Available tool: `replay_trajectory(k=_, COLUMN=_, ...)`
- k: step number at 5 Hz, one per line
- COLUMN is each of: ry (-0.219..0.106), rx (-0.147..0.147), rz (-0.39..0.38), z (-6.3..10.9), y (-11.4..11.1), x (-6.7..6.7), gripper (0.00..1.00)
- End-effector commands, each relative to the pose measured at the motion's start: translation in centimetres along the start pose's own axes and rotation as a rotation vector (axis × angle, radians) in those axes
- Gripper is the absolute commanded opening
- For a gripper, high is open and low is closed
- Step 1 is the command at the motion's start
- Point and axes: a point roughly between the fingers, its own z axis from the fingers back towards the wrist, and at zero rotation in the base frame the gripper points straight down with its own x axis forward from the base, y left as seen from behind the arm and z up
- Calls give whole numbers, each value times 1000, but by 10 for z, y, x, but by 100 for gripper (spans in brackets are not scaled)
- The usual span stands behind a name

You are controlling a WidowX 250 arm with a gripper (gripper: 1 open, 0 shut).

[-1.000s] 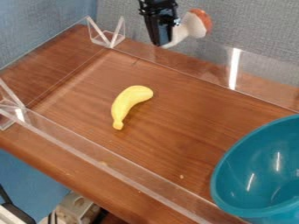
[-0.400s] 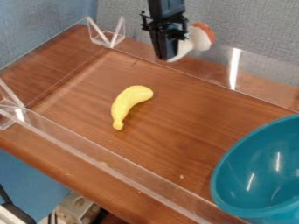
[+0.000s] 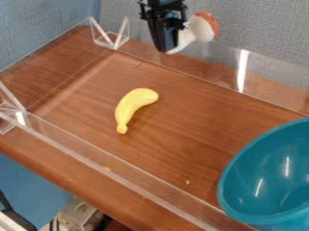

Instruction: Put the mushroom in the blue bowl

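The mushroom [image 3: 200, 27], with a cream stem and a reddish-brown cap, hangs in the air at the top of the view, above the far edge of the table. My gripper [image 3: 168, 42] points down and is shut on the mushroom's stem, with the cap sticking out to the right. The blue bowl [image 3: 268, 177] is large and teal. It sits at the near right corner, far from the gripper, and its inside holds nothing.
A yellow banana [image 3: 134, 108] lies on the wooden table [image 3: 182, 135] left of centre. Low clear acrylic walls [image 3: 108, 171] ring the tabletop, with taller clear brackets at the back left [image 3: 111, 34] and near left.
The gripper, still holding the mushroom, dipped slightly toward the table half a second ago. It has since risen and shifted a little left. Banana and bowl have not moved.
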Motion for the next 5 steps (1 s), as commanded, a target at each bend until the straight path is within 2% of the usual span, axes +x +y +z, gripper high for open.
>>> replay_trajectory(k=1, ry=-68, rx=39, rz=-9, z=28, y=-40, x=-2, gripper=0)
replay_trajectory(k=3, ry=-61, rx=-7, rz=-81, z=4, y=-126, x=13, gripper=0)
replay_trajectory(k=5, ry=-25, rx=-35, rz=-110, z=-39, y=-187, x=14, gripper=0)
